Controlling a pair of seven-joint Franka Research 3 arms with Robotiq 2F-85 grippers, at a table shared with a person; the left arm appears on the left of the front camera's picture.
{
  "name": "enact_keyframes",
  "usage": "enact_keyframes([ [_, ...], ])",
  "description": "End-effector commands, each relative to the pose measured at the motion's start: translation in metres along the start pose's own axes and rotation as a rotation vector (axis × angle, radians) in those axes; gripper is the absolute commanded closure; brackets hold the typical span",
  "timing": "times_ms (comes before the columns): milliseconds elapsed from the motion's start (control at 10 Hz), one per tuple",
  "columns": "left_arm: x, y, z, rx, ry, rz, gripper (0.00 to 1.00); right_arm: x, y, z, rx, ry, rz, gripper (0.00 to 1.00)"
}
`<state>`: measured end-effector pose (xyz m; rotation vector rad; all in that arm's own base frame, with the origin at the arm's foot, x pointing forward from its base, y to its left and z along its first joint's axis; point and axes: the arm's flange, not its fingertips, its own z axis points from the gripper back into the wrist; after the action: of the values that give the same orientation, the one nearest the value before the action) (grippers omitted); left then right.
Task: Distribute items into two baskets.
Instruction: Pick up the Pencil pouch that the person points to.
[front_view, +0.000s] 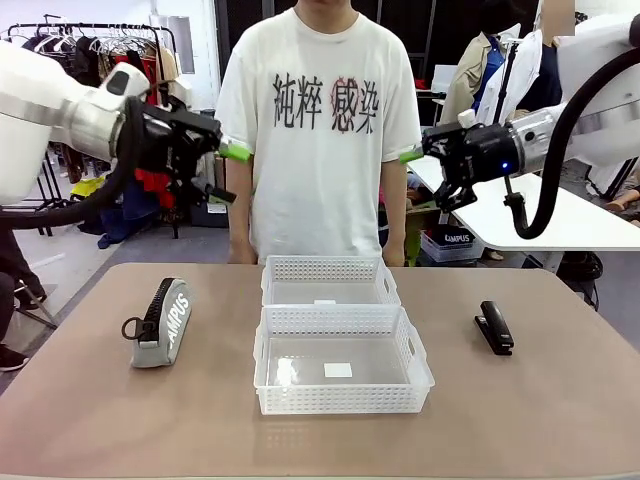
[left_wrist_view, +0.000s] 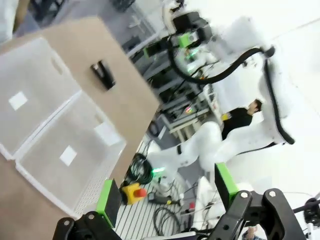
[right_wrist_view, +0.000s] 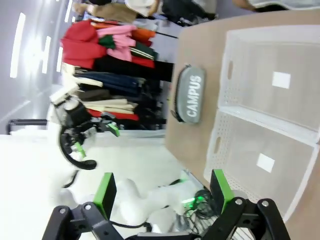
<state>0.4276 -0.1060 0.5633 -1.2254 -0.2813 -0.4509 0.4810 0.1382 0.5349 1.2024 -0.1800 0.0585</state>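
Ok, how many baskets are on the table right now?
2. The near basket sits centrally on the robot's side; the far basket stands right behind it, toward the person.

The pouch (front_view: 165, 325) is grey with white lettering; the stapler (front_view: 494, 327) is black; the near basket (front_view: 340, 398) and far basket (front_view: 330, 268) are translucent white, lattice-rimmed; the table (front_view: 100, 420) is tan.

The black right gripper (right_wrist_view: 162, 192), green pads (right_wrist_view: 106, 192) spread apart, hangs over a tan table (right_wrist_view: 200, 35) where a grey zippered "CAMPUS" fabric pouch (right_wrist_view: 190, 95) lies beside two shallow translucent-white plastic baskets (right_wrist_view: 215, 145).
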Motion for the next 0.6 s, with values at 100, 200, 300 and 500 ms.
enact_keyframes([
  [100, 0.011, -0.003, 0.016, -0.141, -0.103, 0.03, 0.0, 0.018, 0.016, 0.02, 0.116, -0.013, -0.026, 0.0],
  [200, 0.013, -0.005, 0.018, -0.173, -0.107, 0.048, 0.0, 0.025, 0.021, 0.028, 0.124, -0.029, -0.026, 0.0],
  [300, 0.015, -0.003, 0.022, -0.193, -0.111, 0.057, 0.0, 0.033, 0.023, 0.036, 0.164, -0.04, -0.034, 0.0],
  [500, 0.019, 0.003, 0.028, -0.217, -0.145, 0.1, 0.0, 0.043, 0.027, 0.05, 0.237, -0.031, -0.034, 0.0],
])
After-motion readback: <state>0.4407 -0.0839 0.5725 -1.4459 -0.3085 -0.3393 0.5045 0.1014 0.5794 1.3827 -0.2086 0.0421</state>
